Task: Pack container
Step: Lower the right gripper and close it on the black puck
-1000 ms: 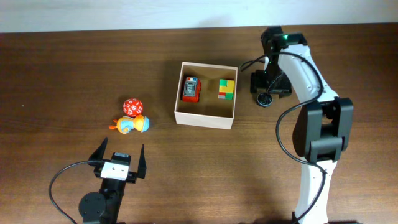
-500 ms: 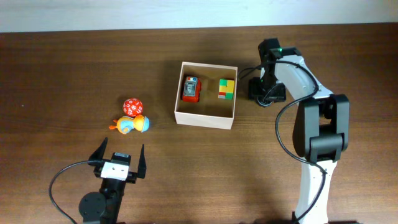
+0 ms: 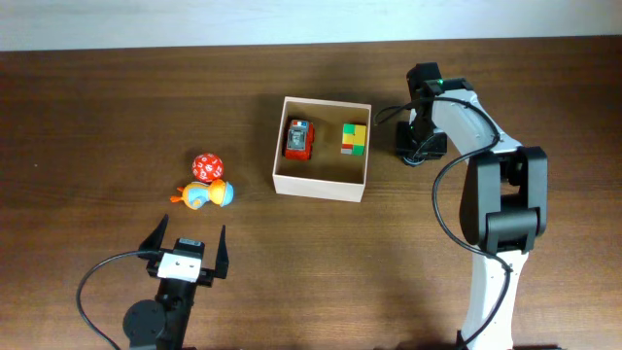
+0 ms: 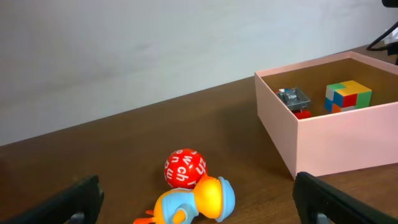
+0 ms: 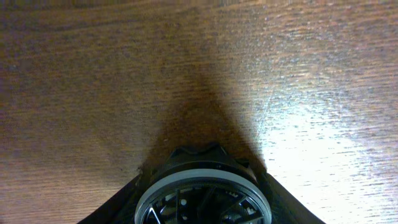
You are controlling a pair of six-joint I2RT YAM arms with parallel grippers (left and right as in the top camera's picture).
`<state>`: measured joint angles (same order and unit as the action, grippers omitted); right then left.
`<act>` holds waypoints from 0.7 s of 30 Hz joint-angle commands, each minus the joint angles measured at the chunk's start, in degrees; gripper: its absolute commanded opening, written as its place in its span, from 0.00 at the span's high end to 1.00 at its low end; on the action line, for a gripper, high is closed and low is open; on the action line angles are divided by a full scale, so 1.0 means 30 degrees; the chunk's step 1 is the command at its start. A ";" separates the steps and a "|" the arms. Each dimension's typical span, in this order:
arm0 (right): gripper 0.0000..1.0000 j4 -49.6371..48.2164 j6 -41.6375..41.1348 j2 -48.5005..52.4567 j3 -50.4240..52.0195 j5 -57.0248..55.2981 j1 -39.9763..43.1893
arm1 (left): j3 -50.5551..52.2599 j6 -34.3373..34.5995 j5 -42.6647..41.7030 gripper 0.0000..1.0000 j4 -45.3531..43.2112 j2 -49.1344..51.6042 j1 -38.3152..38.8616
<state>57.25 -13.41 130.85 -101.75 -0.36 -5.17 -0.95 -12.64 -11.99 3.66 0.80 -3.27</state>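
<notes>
The container is a square white-walled box with a tan floor at the table's middle. Inside lie a red toy car and a coloured cube. To its right a black round watch lies on the wood, under my right gripper. In the right wrist view the watch fills the bottom, and dark fingers press on both its sides. My left gripper stands wide open at the front left. A red ball and a blue-orange duck lie just ahead of it.
The ball and duck sit left of the container, a hand's width from its wall. The right arm's cable loops over the table to the right. A pale wall runs along the far edge.
My right gripper has slid a little toward the front over the watch and its jaws have narrowed onto it. The left arm and the toys have not moved.
</notes>
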 commanded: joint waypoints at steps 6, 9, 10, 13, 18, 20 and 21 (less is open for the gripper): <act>0.51 -0.0175 0.0029 0.0007 0.0219 0.0117 0.0146 | 0.0131 -0.0240 0.0073 0.01 0.0000 -0.0131 0.0080; 0.51 0.0036 0.0393 0.0007 -0.0080 0.0372 0.0146 | 0.0131 -0.0240 0.0073 0.01 0.0000 -0.0131 0.0080; 0.51 0.0204 0.0393 0.0007 -0.0248 0.0459 0.0146 | 0.0131 -0.0240 0.0073 0.01 0.0000 -0.0131 0.0080; 0.52 0.0816 0.1049 0.0007 -0.1005 0.1311 0.0146 | 0.0131 -0.0240 0.0073 0.01 0.0000 -0.0131 0.0080; 0.53 0.2113 0.1530 0.0007 -0.2616 0.1814 0.0146 | 0.0131 -0.0240 0.0073 0.01 0.0000 -0.0131 0.0080; 0.53 0.2674 0.1982 0.0007 -0.3388 0.2076 0.0146 | 0.0131 -0.0240 0.0073 0.01 0.0000 -0.0131 0.0080; 0.53 0.2987 0.2062 0.0007 -0.3803 0.2076 0.0146 | 0.0131 -0.0240 0.0073 0.01 0.0000 -0.0131 0.0080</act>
<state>64.62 -9.43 130.85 -109.14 4.19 -5.17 -0.95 -12.64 -11.97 3.66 0.80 -3.27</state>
